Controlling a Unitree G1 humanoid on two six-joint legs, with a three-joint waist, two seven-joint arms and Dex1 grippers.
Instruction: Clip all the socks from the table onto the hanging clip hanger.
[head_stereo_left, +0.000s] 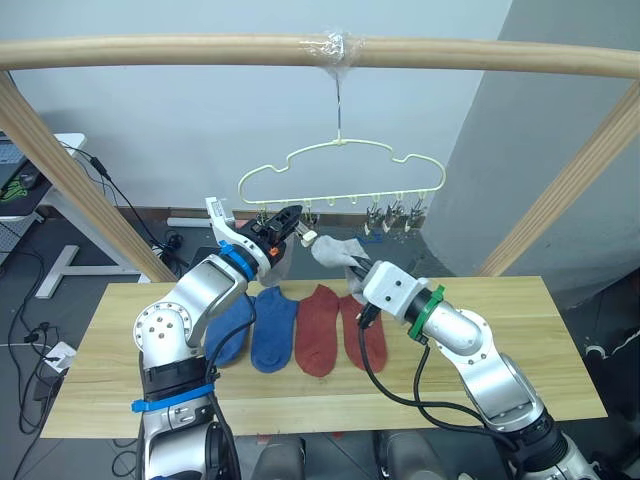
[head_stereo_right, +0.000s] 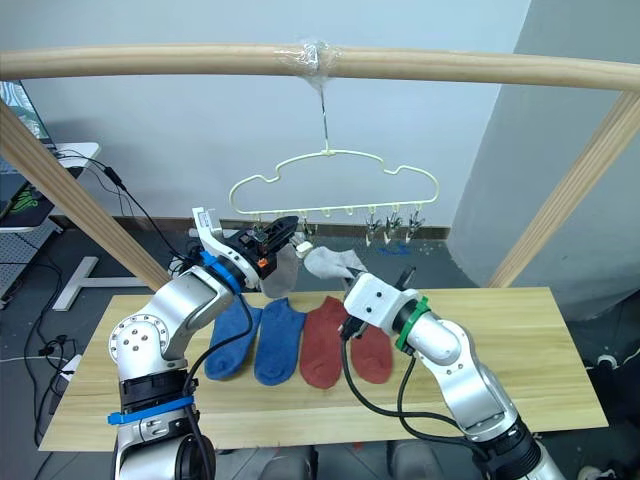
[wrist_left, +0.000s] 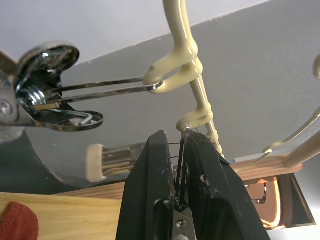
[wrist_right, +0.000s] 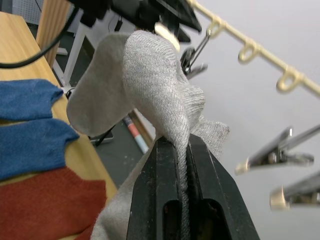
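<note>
Gripping a grey sock (head_stereo_left: 338, 250), the right tool (head_stereo_left: 356, 272) hangs just under the hanger (head_stereo_left: 340, 172).

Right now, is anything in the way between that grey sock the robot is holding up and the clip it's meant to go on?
Nothing visible blocks it. The right gripper lifts the grey sock up beside the clip that the left gripper is squeezing under the clip hanger.

Your right arm (head_stereo_left: 470, 345) covers part of one red sock (head_stereo_left: 365, 335) | left arm (head_stereo_left: 205, 300) hides a blue sock's (head_stereo_left: 232, 330) top | clip (wrist_left: 50, 95) cut off at the wrist view's edge
</note>
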